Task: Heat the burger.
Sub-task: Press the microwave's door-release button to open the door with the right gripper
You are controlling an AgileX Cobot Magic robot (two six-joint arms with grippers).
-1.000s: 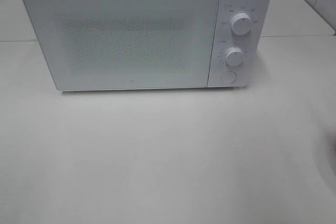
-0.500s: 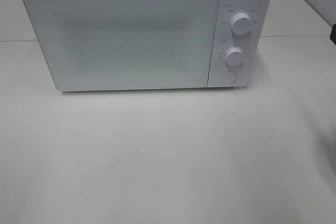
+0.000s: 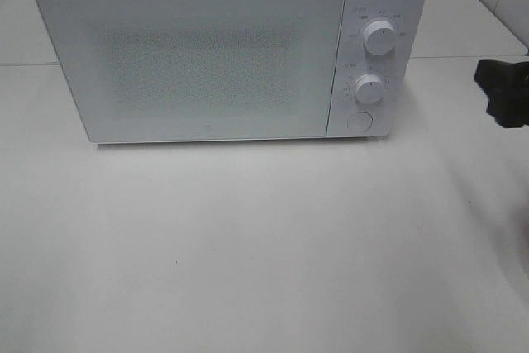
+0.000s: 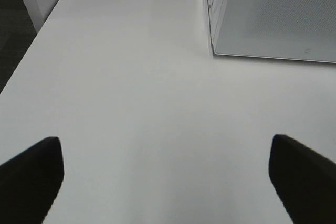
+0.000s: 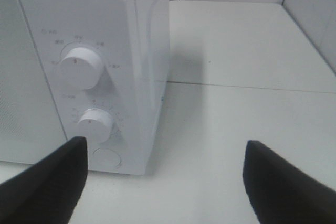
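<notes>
The burger is out of view in every frame. A white microwave (image 3: 207,55) stands at the back of the table with its door shut. In the left wrist view my left gripper (image 4: 165,182) is open and empty, low over bare table, with the microwave's front left corner (image 4: 220,45) ahead of it. My right gripper (image 3: 500,93) shows as a dark shape at the right edge of the exterior view, level with the control panel. In the right wrist view the right gripper (image 5: 165,182) stands open with nothing between its fingers, facing the panel.
The control panel carries an upper knob (image 3: 380,37), a lower knob (image 3: 369,88) and a round button (image 3: 359,121). White table (image 3: 264,245) stretches in front of the microwave. A tiled wall (image 5: 315,19) rises at the back right.
My right gripper has come into the exterior view from the right edge, moving left toward the microwave's panel side. The microwave has not moved.
</notes>
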